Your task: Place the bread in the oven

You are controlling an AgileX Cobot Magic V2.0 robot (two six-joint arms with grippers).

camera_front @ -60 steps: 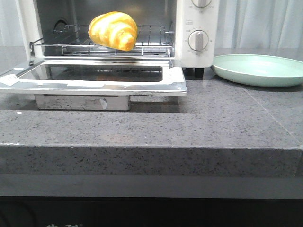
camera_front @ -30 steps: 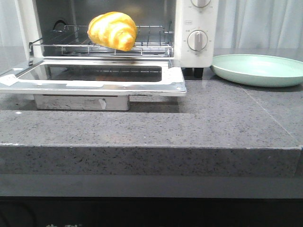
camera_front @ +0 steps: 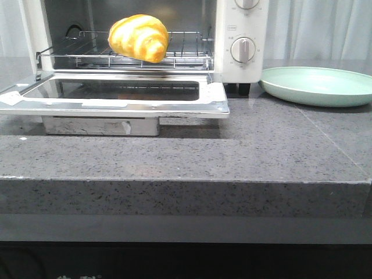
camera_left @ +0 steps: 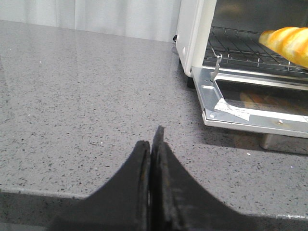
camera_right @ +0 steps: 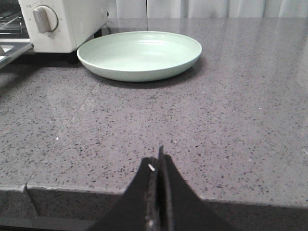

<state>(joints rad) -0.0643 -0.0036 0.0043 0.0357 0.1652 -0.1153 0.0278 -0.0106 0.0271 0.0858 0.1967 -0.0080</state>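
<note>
The bread (camera_front: 139,37), a glossy golden roll with orange-brown stripes, lies on the wire rack (camera_front: 186,51) inside the white oven (camera_front: 241,35). The oven's glass door (camera_front: 122,93) hangs open and flat toward me. One end of the bread (camera_left: 288,43) also shows in the left wrist view, on the rack. My left gripper (camera_left: 152,139) is shut and empty, low over the counter well short of the oven's left front corner. My right gripper (camera_right: 159,159) is shut and empty near the counter's front edge, facing the plate. Neither gripper shows in the front view.
A pale green plate (camera_front: 319,85) sits empty on the grey speckled counter (camera_front: 232,151) to the right of the oven, also seen as a green plate (camera_right: 139,54) from the right wrist. White curtains hang behind. The open door overhangs the counter at the left.
</note>
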